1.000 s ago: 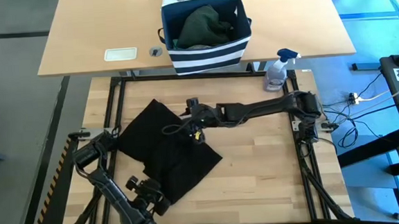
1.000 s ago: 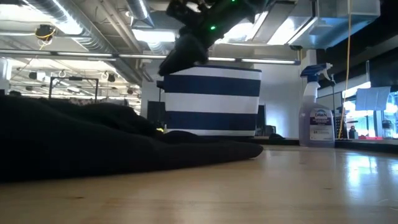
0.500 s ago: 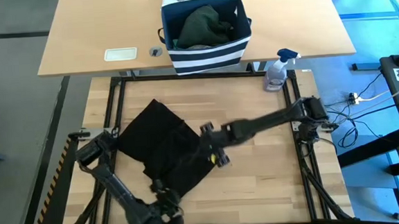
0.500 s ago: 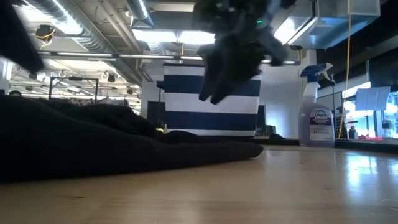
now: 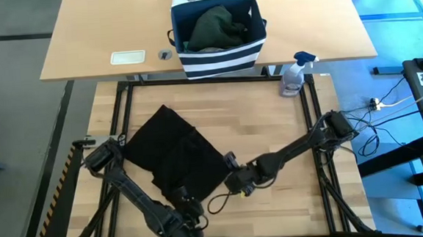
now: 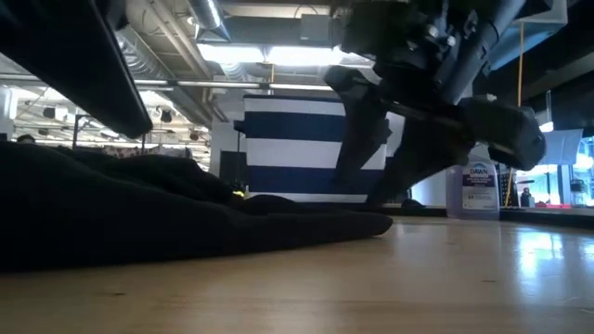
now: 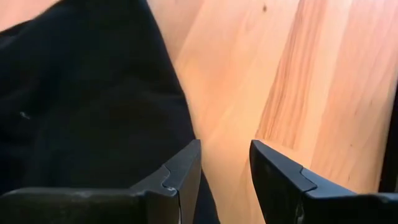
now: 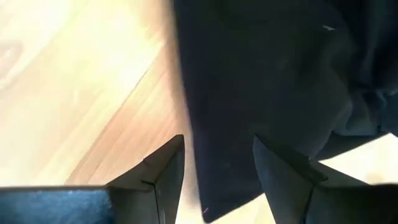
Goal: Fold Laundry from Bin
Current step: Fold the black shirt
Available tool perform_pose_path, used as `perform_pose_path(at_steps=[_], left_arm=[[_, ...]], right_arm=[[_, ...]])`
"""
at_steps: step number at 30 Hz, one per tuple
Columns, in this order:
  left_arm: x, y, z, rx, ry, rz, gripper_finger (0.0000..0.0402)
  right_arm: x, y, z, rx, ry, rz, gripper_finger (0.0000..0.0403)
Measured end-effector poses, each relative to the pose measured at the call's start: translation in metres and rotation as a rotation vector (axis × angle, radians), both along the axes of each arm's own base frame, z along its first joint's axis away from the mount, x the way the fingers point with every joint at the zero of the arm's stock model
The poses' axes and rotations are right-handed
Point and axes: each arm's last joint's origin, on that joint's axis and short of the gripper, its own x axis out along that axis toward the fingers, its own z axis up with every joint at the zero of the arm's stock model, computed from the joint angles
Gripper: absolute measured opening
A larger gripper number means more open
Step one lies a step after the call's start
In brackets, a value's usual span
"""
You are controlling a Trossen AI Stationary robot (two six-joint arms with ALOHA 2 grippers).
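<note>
- A black garment (image 5: 175,154) lies spread on the wooden table (image 5: 286,136).
- The left gripper (image 5: 190,208) sits at its near edge, fingers apart, empty.
- The right gripper (image 5: 233,177) sits at its right corner, fingers apart, empty.
- The striped bin (image 5: 220,57) behind holds dark green laundry (image 5: 215,26).

The right end effector (image 8: 214,171), fingers parted, hangs over the black cloth garment's (image 8: 273,81) edge on the pale wooden bench (image 8: 81,93).
</note>
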Motion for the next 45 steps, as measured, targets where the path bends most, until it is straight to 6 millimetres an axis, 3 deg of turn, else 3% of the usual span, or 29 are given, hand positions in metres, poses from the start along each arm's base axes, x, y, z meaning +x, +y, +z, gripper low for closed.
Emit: perform_pose_path(at_steps=[6, 11, 15, 20, 26, 35, 40, 45], left_arm=[[0.004, 0.006, -0.001, 0.028, 0.053, -0.048, 0.0123], [0.009, 0.01, 0.001, 0.003, 0.129, -0.129, 0.0119], [0.017, 0.01, 0.021, 0.028, 0.156, -0.227, 0.0119], [0.024, 0.012, 0.025, -0.004, 0.2, -0.33, 0.0124], [0.022, 0.008, 0.023, -0.057, 0.252, -0.43, 0.0176], [0.022, 0.025, 0.019, -0.026, 0.35, -0.384, 0.0271], [0.028, 0.024, 0.014, -0.044, 0.331, -0.388, 0.0292], [0.024, 0.019, -0.014, -0.021, 0.452, -0.381, 0.0293]], right_arm=[[-0.002, 0.0, -0.002, -0.069, -0.001, 0.037, 0.0205], [0.0, 0.0, -0.006, -0.114, 0.005, 0.084, 0.0264], [0.002, 0.001, -0.007, -0.119, -0.008, 0.099, 0.0312], [0.005, 0.002, -0.019, -0.14, 0.002, 0.11, 0.0341], [0.008, 0.003, -0.031, -0.207, 0.009, 0.094, 0.0333], [0.009, 0.001, -0.034, -0.219, 0.012, 0.092, 0.0283], [0.009, 0.0, -0.035, -0.224, 0.012, 0.088, 0.0267], [0.011, 0.0, -0.035, -0.235, -0.007, 0.077, 0.0264]])
